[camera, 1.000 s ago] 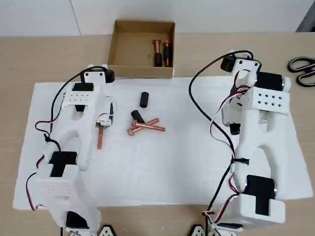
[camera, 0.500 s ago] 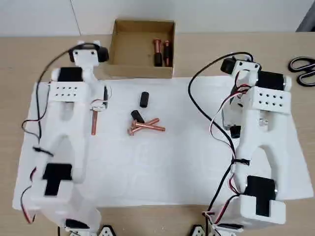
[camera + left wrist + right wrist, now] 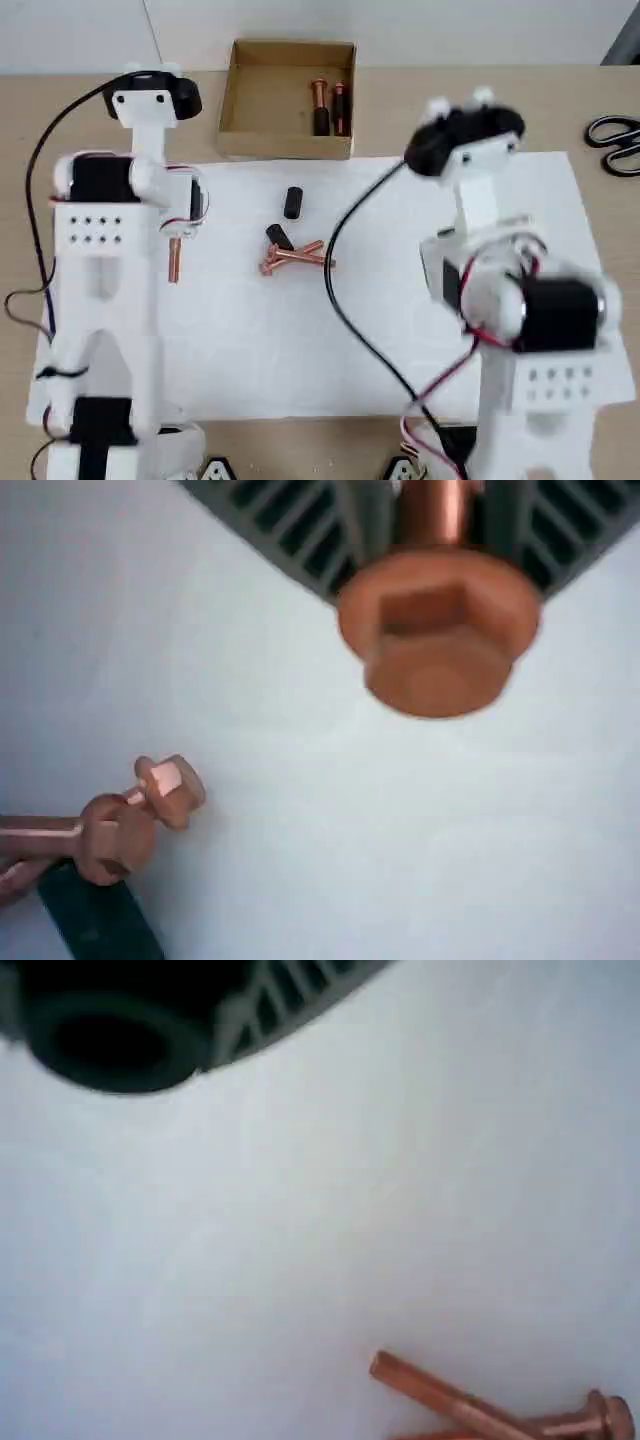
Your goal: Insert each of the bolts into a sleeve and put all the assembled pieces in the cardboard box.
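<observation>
Two assembled pieces (image 3: 330, 108) in box (image 3: 232, 100); left end effector (image 3: 180, 228) clamps a bolt (image 3: 174, 260), right end effector (image 3: 180, 990) a sleeve (image 3: 110, 1045); loose parts (image 3: 300, 258) lie between them.

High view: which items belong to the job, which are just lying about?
Job: cardboard box, two assembled pieces inside, held bolt, held sleeve, loose bolts, two loose sleeves.
Lying about: scissors.

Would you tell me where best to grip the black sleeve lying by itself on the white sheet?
Probably its middle, from above: the sleeve lies flat, long axis pointing toward the cardboard box, nothing touching it, so a grasp can close across its round sides.
</observation>
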`<move>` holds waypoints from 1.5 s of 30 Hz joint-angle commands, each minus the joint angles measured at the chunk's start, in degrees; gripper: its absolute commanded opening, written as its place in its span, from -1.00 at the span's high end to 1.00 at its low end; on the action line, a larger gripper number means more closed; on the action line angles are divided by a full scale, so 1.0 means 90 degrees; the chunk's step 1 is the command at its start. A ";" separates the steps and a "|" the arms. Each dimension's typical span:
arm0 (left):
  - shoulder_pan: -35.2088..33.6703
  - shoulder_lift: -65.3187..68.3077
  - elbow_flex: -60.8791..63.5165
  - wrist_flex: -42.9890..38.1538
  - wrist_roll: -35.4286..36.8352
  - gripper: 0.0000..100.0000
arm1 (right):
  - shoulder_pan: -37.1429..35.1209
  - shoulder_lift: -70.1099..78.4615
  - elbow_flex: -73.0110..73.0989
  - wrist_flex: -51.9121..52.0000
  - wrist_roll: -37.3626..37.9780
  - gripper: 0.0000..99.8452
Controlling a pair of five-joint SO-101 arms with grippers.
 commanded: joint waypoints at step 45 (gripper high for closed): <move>0.2383 -0.5929 0.5963 -0.5333 0.1309 0.99 | -0.1792 -0.6510 1.0061 -0.7849 -0.1846 0.99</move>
